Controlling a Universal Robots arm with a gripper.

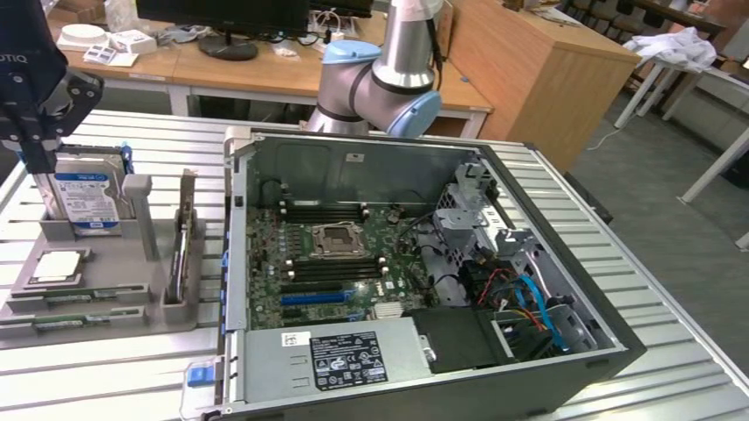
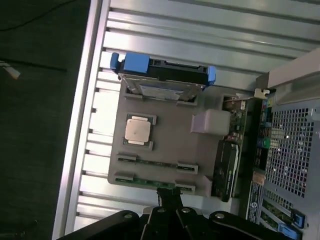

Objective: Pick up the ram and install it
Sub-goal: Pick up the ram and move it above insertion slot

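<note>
While my fingers (image 1: pixel 35 153) hang pressed together and empty above the grey tray (image 1: pixel 105 263), the ram (image 1: pixel 65 322) lies in the tray's edge slot farthest from the hard drive (image 1: pixel 88 197). I see a ribbed metal worktop (image 1: pixel 117 368) carrying the open computer case (image 1: pixel 562 360), wooden desks (image 1: pixel 527 70) behind

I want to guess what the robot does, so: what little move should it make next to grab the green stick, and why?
Probably open the fingers first. The gripper is shut and holds nothing, hanging above the grey tray, well above the ram lying in its slot at the tray's edge. Shut fingers could not fit around that thin stick.
</note>
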